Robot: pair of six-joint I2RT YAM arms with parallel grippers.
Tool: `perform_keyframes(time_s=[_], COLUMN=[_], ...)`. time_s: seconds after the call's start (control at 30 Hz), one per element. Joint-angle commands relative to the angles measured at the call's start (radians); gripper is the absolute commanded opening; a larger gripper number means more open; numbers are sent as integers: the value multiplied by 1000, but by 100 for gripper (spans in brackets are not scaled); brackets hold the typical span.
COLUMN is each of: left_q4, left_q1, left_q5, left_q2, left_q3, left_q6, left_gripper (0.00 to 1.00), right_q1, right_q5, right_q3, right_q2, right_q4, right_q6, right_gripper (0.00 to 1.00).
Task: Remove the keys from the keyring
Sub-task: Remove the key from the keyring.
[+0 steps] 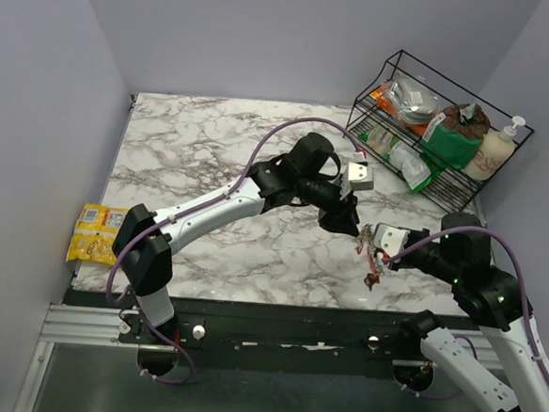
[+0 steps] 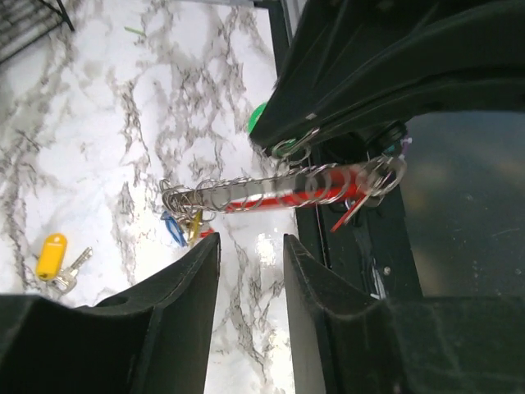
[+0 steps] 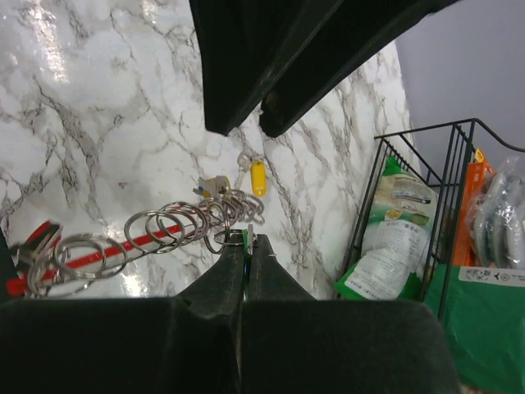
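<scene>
The keyring (image 2: 279, 190), a red bar threaded with several metal split rings, hangs in the air just beyond my left gripper (image 2: 251, 242), which is open with only marble showing between its fingers. Blue and yellow keys (image 2: 184, 228) dangle from the keyring's left end. My right gripper (image 3: 248, 238) is shut on a thin green-tagged key at the end of the ring row (image 3: 164, 234), holding the bunch up. One yellow-tagged key (image 2: 51, 256) lies loose on the marble, the same yellow key (image 3: 257, 176) showing in the right wrist view. From above, the left gripper (image 1: 349, 221) and right gripper (image 1: 378, 240) nearly meet over the keyring (image 1: 372, 260).
A black wire rack (image 1: 440, 133) with snack bags and a soap bottle stands at the back right; its wire rack (image 3: 410, 205) edge is close to the right gripper. Yellow snack packets (image 1: 98, 233) lie at the table's left edge. The table's front edge (image 1: 267, 307) is close to the keyring.
</scene>
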State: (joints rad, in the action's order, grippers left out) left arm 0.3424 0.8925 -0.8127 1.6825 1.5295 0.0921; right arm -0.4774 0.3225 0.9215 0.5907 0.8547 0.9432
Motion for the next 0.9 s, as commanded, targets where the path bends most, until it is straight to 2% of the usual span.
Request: perform_keyframes(time_s=[0.0, 0.23, 0.4, 0.5, 0.87], left_q4=[-5, -32, -86, -54, -60], left_q1=[16, 20, 26, 45, 60], left_q5=[-34, -52, -134, -108, -132], left_q2=[68, 82, 69, 74, 112], left_q3=[41, 78, 81, 92, 103], left_q6=[-12, -63, -153, -111, -123], left_gripper=[48, 51, 52, 52, 52], right_q1=[-7, -13, -15, -17, -18], right_q5=[-13, -56, -69, -57, -57], right_q3=[80, 66, 50, 62, 62], right_q2=[9, 17, 8, 9, 11], right_q4=[62, 66, 32, 33, 33], right_q6=[52, 81, 77, 75, 71], right_gripper=[1, 1, 1, 1, 1])
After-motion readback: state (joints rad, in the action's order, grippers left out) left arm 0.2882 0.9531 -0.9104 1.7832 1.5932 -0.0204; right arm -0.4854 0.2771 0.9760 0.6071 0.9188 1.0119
